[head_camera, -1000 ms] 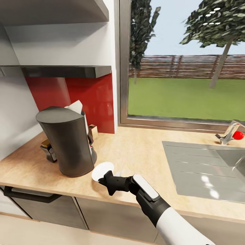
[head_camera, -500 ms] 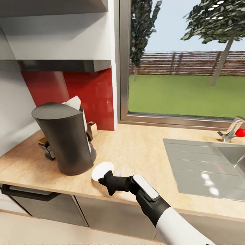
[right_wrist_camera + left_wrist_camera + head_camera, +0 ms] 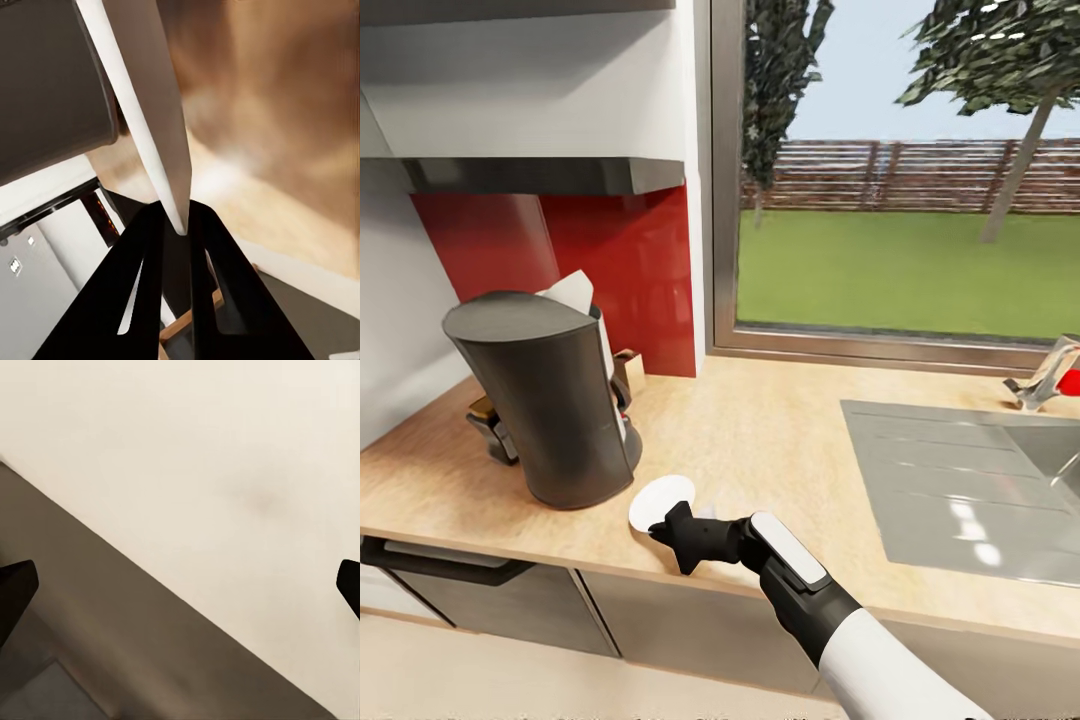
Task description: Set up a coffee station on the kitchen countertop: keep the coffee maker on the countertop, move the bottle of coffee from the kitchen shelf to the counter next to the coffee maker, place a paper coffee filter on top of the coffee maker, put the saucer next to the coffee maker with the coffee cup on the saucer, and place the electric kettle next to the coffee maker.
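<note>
The tall dark grey coffee maker [image 3: 545,400] stands on the light wood kitchen countertop [image 3: 760,440], near its left end. Beside its base, over the counter's front edge, my right gripper [image 3: 678,535] is shut on the rim of the white saucer [image 3: 658,500]. In the right wrist view the saucer [image 3: 142,105] runs edge-on out from between the black fingers [image 3: 142,277], with the coffee maker [image 3: 45,75] close by. The left gripper [image 3: 180,585] is open, its tips far apart over a pale surface. Small dark items [image 3: 490,425] sit half hidden behind the coffee maker. The black kitchen shelf [image 3: 550,175] hangs above.
A steel sink [image 3: 960,480] with a faucet [image 3: 1050,375] lies in the counter at the right. A red backsplash [image 3: 630,280] and a large window [image 3: 900,180] rise behind. Dark cabinet fronts [image 3: 480,600] run below the counter.
The whole head view has shifted, so the camera has moved. The right gripper keeps the same hold on the saucer beside the coffee maker.
</note>
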